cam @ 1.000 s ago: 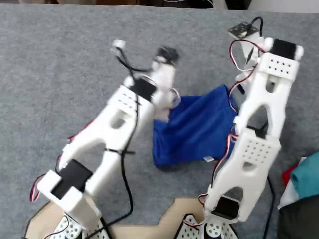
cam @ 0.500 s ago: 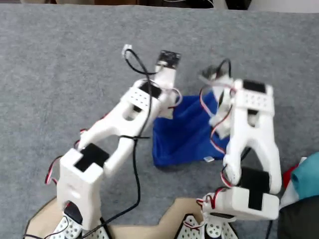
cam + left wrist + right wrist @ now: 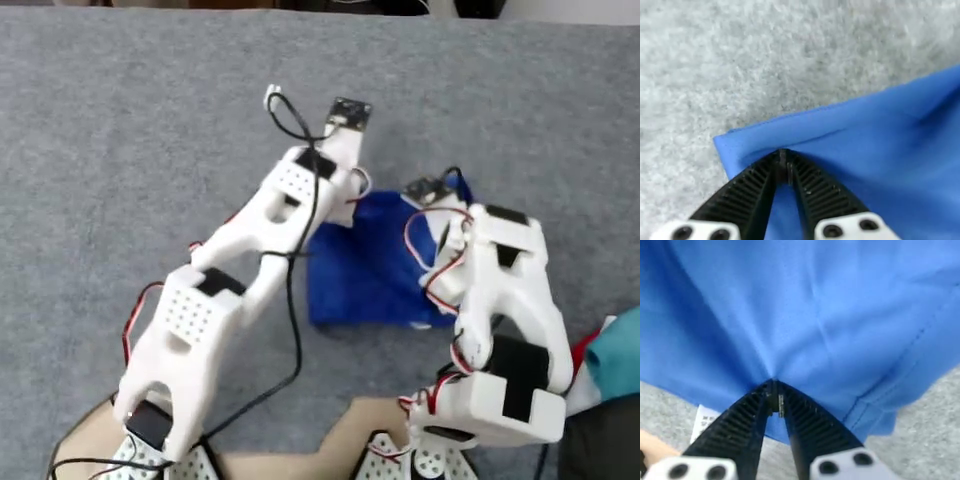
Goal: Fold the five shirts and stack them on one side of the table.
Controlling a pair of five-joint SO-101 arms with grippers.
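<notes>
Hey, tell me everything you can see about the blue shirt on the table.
The blue shirt is smooth, thin-looking fabric, lying partly folded into a rough rectangle on the gray felt-like table between the two arms. A stitched hem shows, and a small white tag sticks out at its near edge. The left gripper presses its shut jaws on a folded far corner; the right gripper presses its shut jaws on a puckered bit of cloth near the tag.

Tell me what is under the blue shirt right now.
Grey table cover borders the blue shirt where its edges show, so it likely lies on that. Whatever else is beneath is hidden by the fabric. The left gripper and right gripper press on it from above.
</notes>
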